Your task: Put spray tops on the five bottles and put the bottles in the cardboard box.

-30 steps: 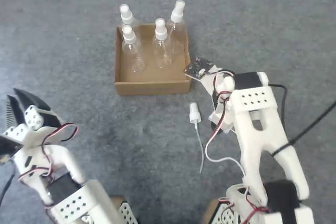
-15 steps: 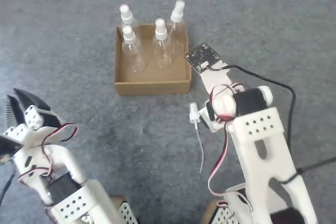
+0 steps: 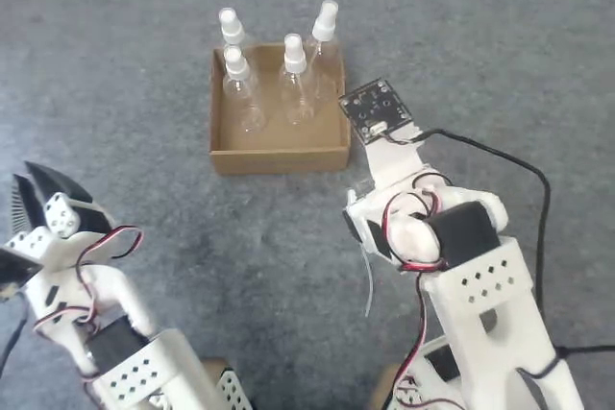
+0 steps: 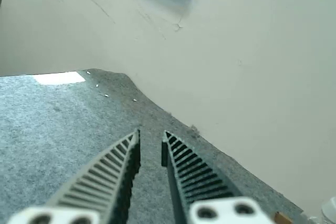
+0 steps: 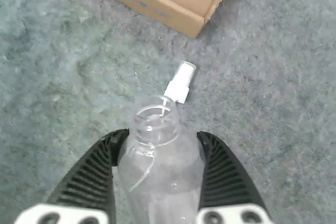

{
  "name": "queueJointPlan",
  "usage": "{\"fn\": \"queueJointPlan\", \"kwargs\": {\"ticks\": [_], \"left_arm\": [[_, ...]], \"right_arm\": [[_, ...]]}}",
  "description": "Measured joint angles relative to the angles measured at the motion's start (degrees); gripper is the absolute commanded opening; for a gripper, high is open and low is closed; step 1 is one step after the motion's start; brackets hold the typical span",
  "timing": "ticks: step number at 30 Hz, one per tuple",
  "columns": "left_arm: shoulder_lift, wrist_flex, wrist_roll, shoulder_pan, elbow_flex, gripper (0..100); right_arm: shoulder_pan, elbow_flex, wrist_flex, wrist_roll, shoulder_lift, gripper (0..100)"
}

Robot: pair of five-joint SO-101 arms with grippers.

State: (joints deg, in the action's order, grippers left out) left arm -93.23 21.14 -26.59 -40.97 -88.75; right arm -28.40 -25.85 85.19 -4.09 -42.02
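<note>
Last bottle of the five, by the look of it. The right arm's black ribbed gripper (image 5: 160, 136) is clamped on the clear plastic bottle (image 5: 157, 174), one jaw on each side just below its open neck; no top on it yet. The small white spray top with its thin dip tube (image 5: 180, 83) lies loose on the grey carpet (image 3: 144, 93), just beyond the bottle's mouth, between the held bottle and the near corner of the brown cardboard box (image 5: 152, 6); near the bottle, not touching it. From above, the four capped clear bottles (image 3: 296, 84) are grouped at the box; all four stand inside its walls.

The left gripper (image 4: 151, 140) sits well apart, off to the left; its toothed jaws are parted by a narrow gap with nothing between them.

The step in hand reads as capping; the next move probably calls for the free arm to come across, pinch the spray top, and thread the tube down into the neck while the bottle is held steady. Only then the box.
</note>
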Motion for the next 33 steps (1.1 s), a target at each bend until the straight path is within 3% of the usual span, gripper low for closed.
{"fn": "queueJointPlan", "kwargs": {"ticks": [6,15,24,33], "left_arm": [[0.0,0.0,0.0,0.0,-0.7,7],[0.0,0.0,0.0,1.49,-0.7,7],[0.0,0.0,0.0,1.41,-0.7,7],[0.0,0.0,0.0,2.29,-0.7,7]], "right_arm": [[-0.62,0.0,0.0,4.04,-0.09,0.6],[-0.62,-3.25,-0.26,4.4,-3.43,0.6],[-0.7,-19.96,-13.27,4.4,-20.4,0.6],[-0.7,-23.3,-18.02,5.8,-22.51,0.6]]}}
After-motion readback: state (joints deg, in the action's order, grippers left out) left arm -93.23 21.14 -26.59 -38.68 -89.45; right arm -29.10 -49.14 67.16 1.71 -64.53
